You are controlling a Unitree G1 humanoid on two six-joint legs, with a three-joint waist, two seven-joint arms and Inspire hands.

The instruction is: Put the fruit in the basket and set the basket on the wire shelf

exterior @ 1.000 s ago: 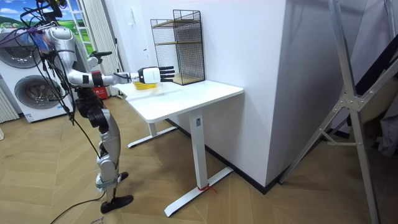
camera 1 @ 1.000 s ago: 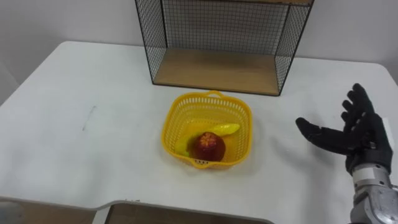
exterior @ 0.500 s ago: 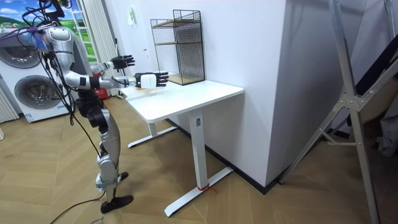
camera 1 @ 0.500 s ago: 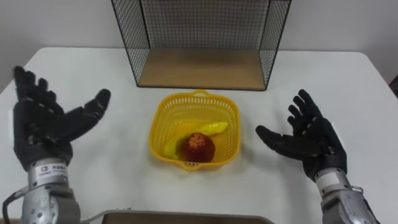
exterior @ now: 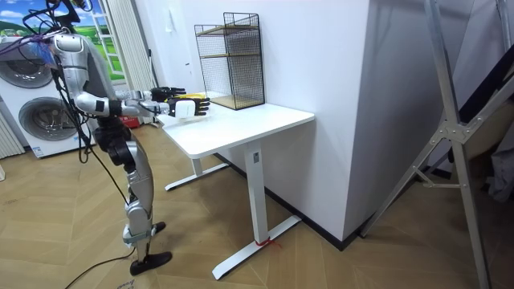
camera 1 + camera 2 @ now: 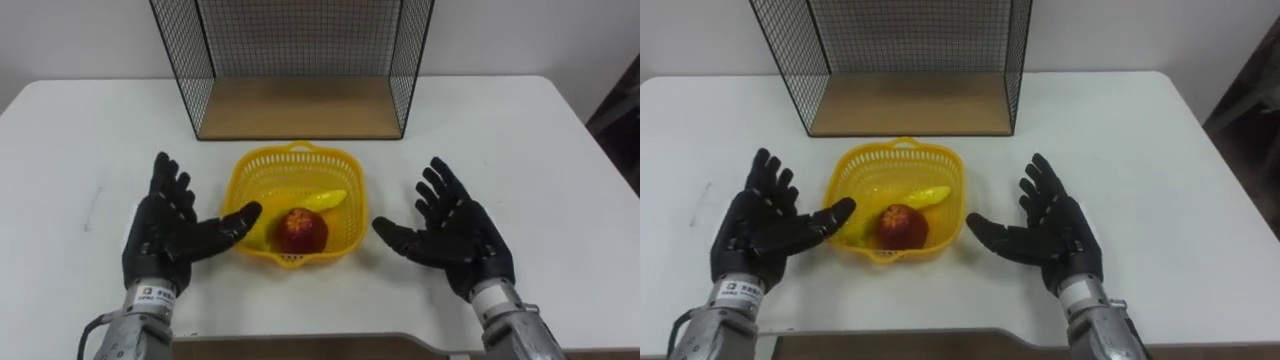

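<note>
left robot hand (image 6: 165, 236), right robot hand (image 6: 455, 240) — both splayed, flanking yellow basket (image 6: 252, 172), apple (image 6: 301, 230) and banana (image 6: 318, 199) inside

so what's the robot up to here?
The robot stands at the white table with the left robot hand and right robot hand open, palms facing in, on either side of the yellow basket. The basket holds an apple and a banana. It sits on the table in front of the wire shelf, not yet on it. It looks set to grasp the basket from both sides.
</note>
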